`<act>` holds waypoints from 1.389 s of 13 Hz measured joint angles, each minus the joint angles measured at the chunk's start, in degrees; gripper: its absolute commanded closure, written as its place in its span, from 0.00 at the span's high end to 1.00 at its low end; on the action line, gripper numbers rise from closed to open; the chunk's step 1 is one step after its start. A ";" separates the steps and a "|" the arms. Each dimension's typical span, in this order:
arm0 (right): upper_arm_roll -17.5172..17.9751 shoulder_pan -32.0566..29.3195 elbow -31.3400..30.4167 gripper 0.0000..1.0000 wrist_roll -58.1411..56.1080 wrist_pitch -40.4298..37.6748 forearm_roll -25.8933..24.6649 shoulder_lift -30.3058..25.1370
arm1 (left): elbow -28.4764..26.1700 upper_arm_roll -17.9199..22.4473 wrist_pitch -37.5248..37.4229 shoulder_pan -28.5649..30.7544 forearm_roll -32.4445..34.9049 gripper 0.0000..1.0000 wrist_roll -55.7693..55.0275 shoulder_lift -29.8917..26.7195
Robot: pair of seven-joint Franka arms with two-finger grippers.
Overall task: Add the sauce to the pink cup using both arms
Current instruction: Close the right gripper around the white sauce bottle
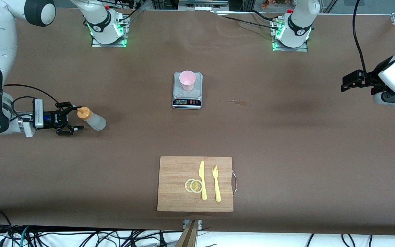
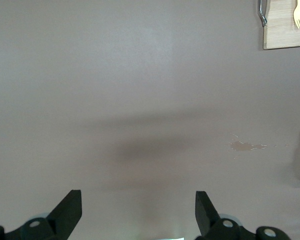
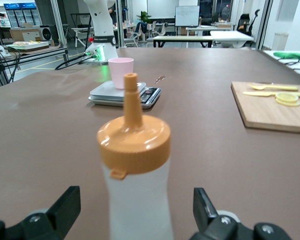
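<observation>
Sauce bottle [image 1: 93,119] standing up on the desk [image 1: 286,137], way over at the right arm's end. Long axis straight up, orange cap and nozzle on top. Right claw [image 1: 70,120] low down, just short of the bottle, spread wide. Not pinching yet, and no touch to be seen. From the right wrist view, bottle [image 3: 136,185] dead in the middle between the two black fingers [image 3: 65,207], so likely just a move forward and a squeeze needed, nothing sideways.

Pink cup [image 1: 187,80] sitting on a little grey scale [image 1: 187,99] in the middle of the desk, well apart from the bottle and farther from the front camera than it. Seen over the nozzle in the right wrist view, so the cup [image 3: 121,72] straight ahead of that claw.

Left claw [image 1: 350,82] up in the air over bare desk at the left arm's end, spread open, holding nothing, waiting. Much too far from the bottle. Right arm clearly the nearer one for the grab.
</observation>
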 measured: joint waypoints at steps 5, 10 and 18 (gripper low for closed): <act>0.16 3.58 0.01 0.99 -3.02 0.00 2.67 1.47 | 1.38 0.04 0.02 0.03 0.00 1.00 0.00 0.96; 0.27 4.13 -0.15 0.01 -3.02 -0.64 2.95 3.20 | 2.58 0.03 0.02 0.02 0.00 1.00 0.00 1.60; -7.39 17.75 1.28 0.00 13.46 1.27 4.24 -0.87 | 2.70 0.17 0.02 0.25 0.00 1.00 0.00 2.31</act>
